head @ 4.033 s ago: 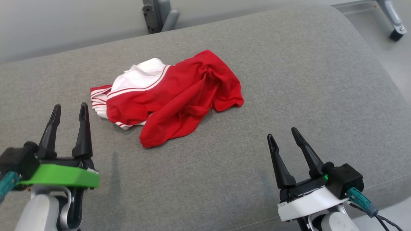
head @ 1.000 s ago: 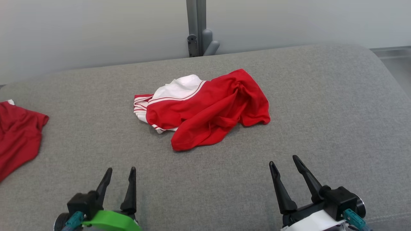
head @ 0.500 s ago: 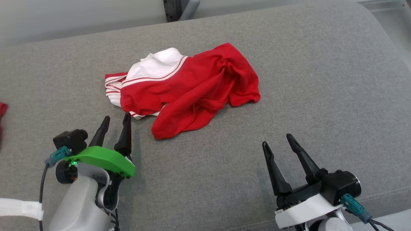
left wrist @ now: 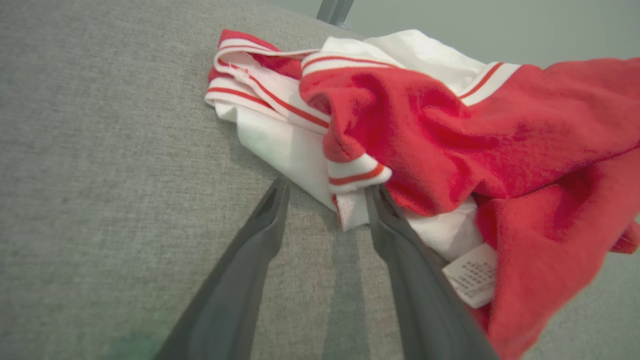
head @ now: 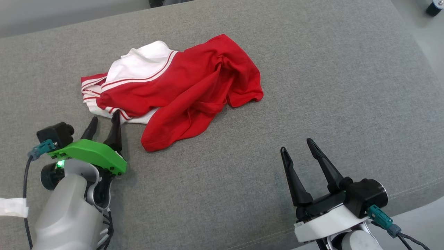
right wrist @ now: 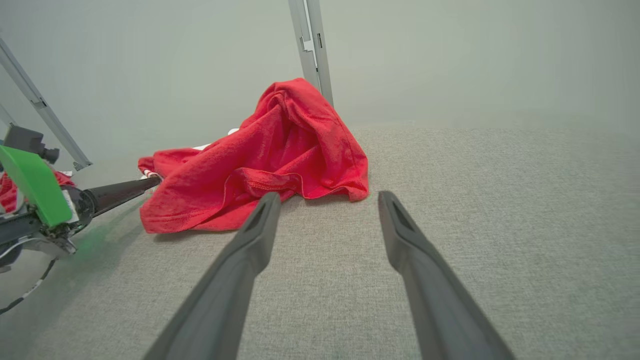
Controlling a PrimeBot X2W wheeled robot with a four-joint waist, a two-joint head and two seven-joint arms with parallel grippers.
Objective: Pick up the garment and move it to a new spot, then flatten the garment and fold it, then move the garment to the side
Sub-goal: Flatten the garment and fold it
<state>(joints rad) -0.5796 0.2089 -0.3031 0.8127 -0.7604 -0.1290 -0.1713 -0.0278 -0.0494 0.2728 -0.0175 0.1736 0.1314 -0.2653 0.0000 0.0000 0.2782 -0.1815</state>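
Crumpled red-and-white garment (head: 180,83) on grey cushion (head: 329,86), left gripper (head: 104,119) parted, tips at its white hem, right gripper (head: 296,146) parted wide, well apart

I see my left gripper (head: 104,118) pointing forward with its fingers parted, and my right gripper (head: 296,146) by the surface's (head: 347,86) near edge, fingers spread wide.

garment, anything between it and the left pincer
Nothing visible. The left pincer sits open right at the white striped edge of the garment, with bare grey cushion beneath.
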